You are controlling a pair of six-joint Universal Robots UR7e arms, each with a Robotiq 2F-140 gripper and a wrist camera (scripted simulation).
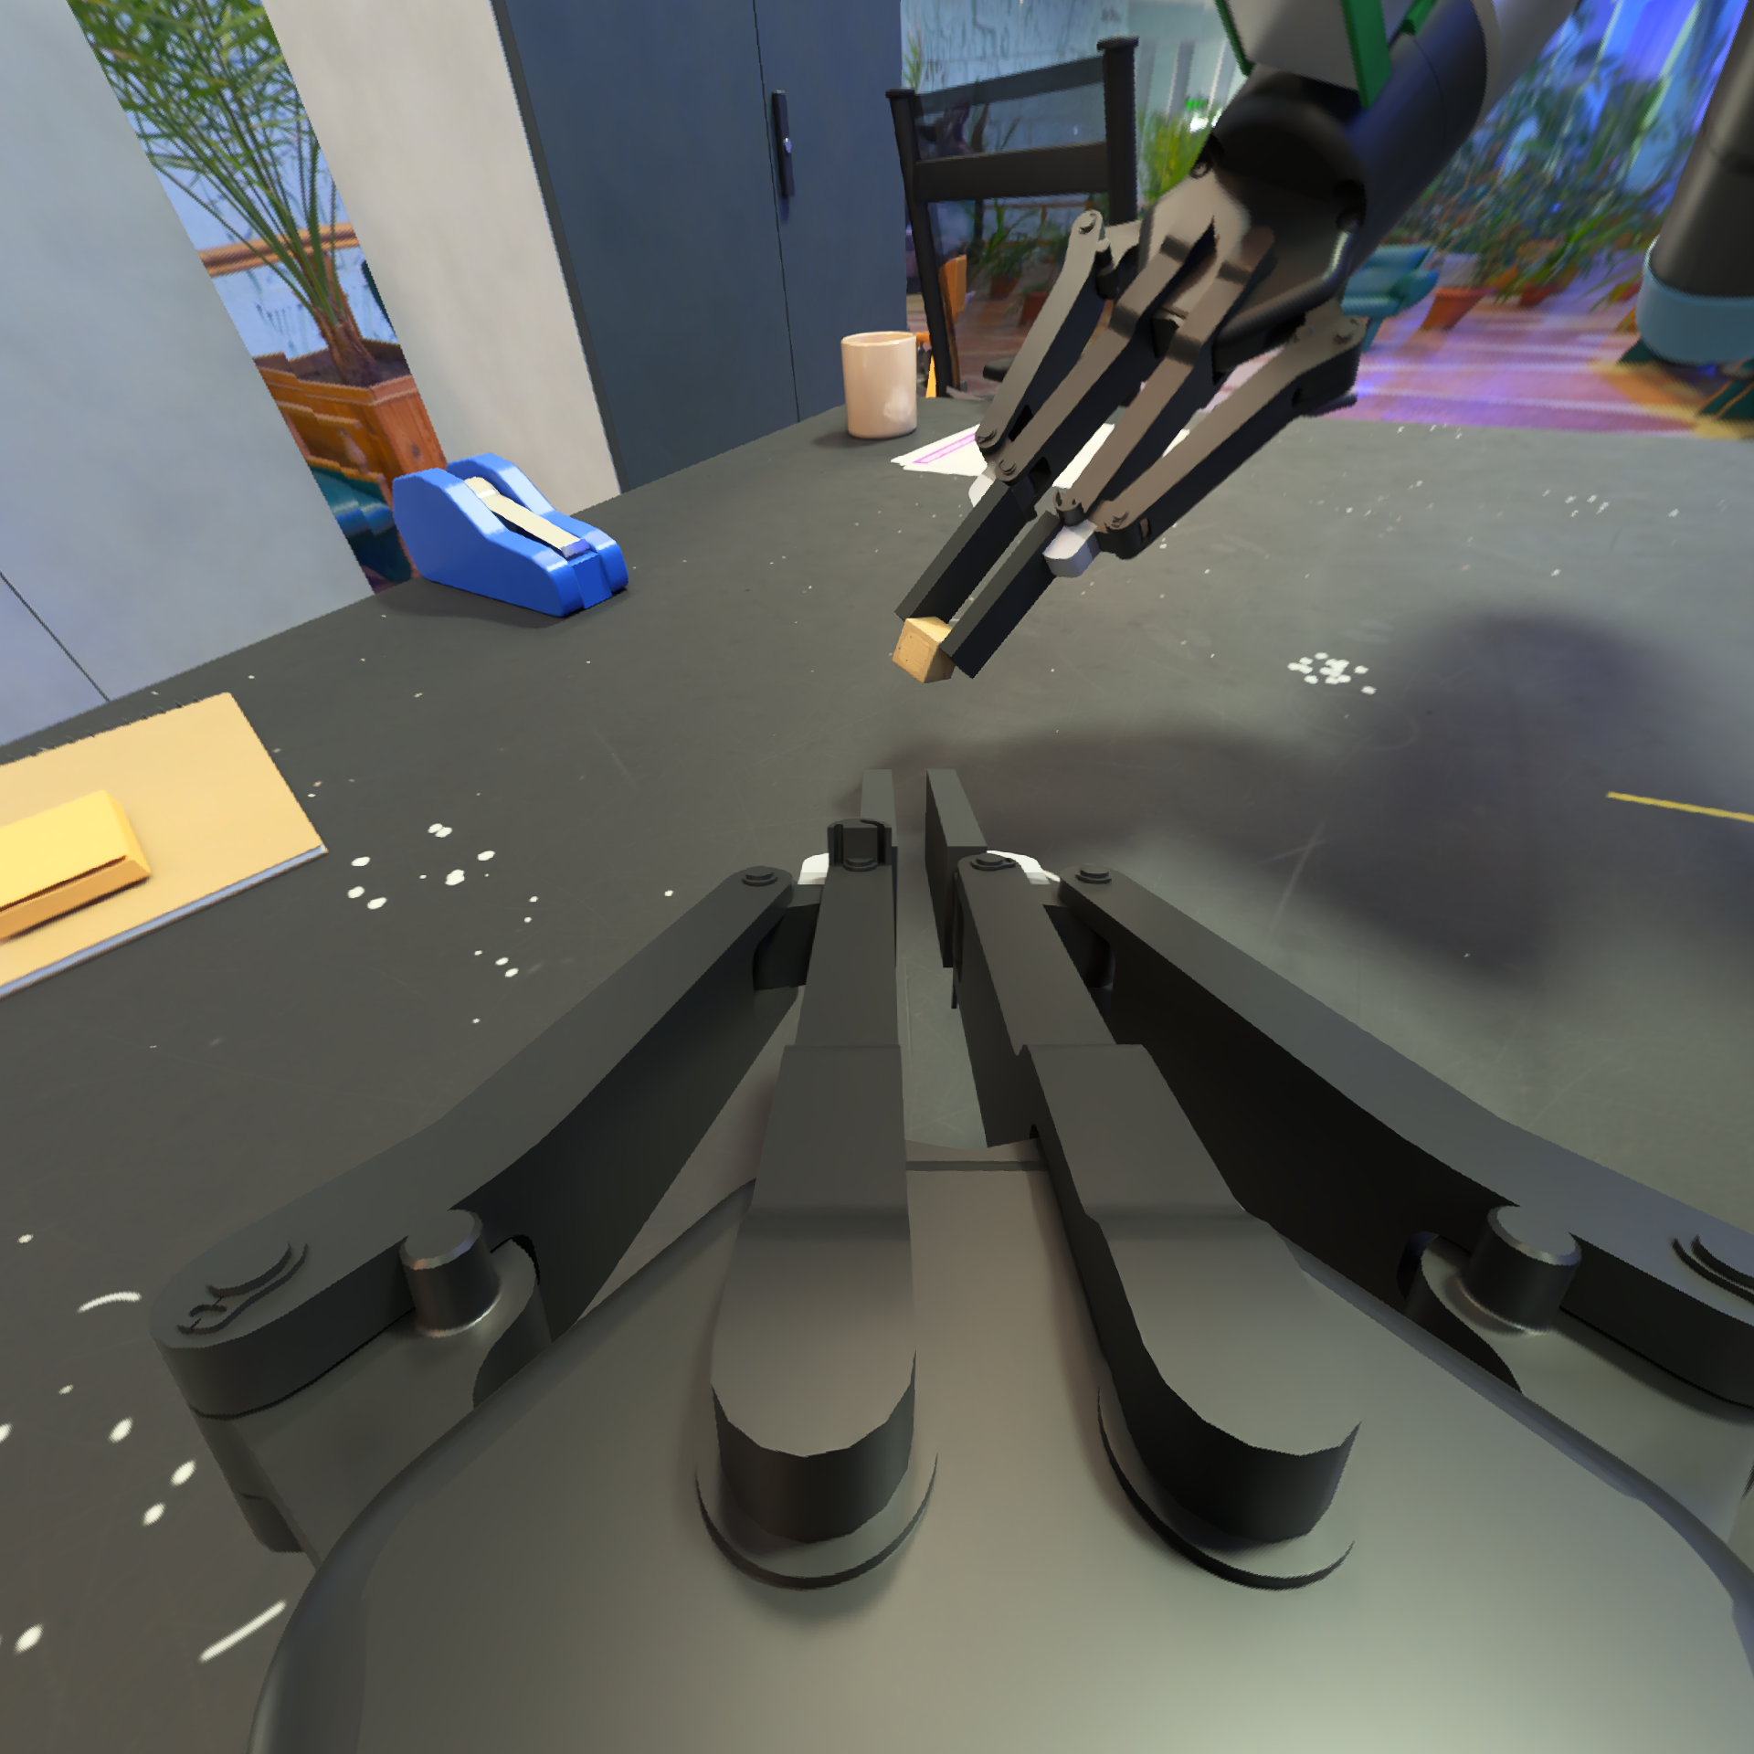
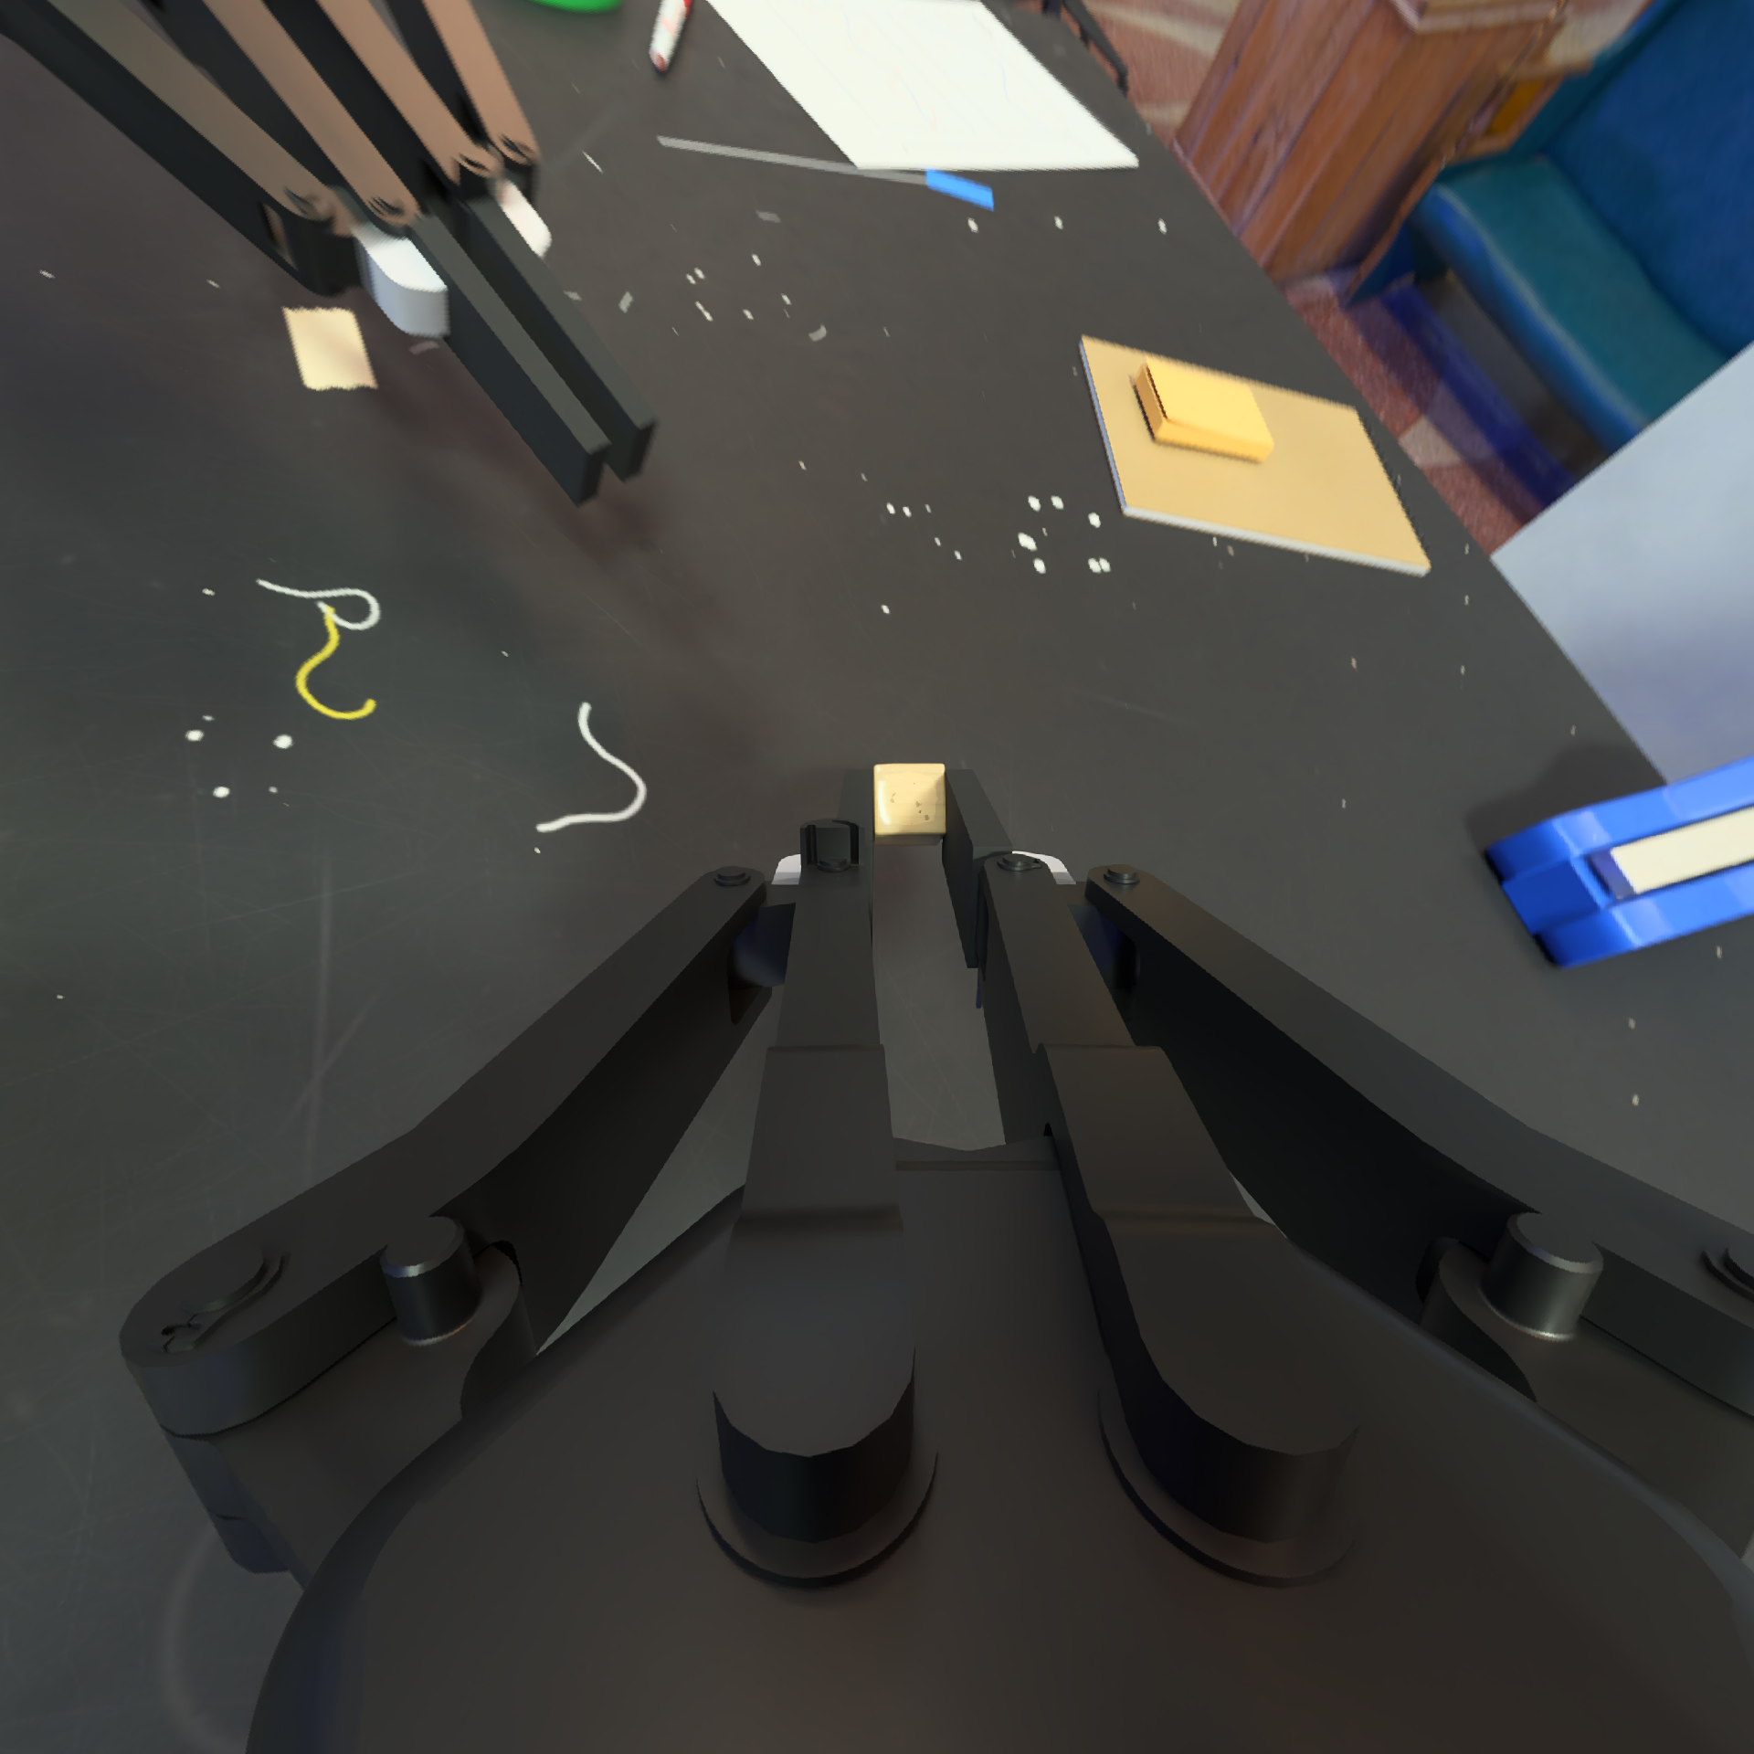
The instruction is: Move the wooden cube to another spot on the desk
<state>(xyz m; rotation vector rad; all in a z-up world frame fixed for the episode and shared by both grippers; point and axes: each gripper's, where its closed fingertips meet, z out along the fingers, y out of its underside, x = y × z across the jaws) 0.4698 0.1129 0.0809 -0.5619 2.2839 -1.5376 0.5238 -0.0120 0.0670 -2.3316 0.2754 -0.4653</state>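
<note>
Left wrist view: the left end effector [image 1: 909, 793], fingers together and empty, idles low over the worktop [image 1: 664, 721], while toward one o'clock the right end effector [image 1: 935, 655] carries the wooden cube [image 1: 919, 649] aloft.

Right wrist view: the cube sits clamped at the fingertips [image 2: 968, 807], lifted clear, presumably for relocation; the tape dispenser [image 2: 1632, 864] lies at three o'clock.

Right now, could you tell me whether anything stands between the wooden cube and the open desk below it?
Nothing visible does. The right gripper holds the wooden cube above bare dark desk. The left gripper, shut and empty, hangs nearby; the blue tape dispenser and tan pad sit off to the side.
</note>
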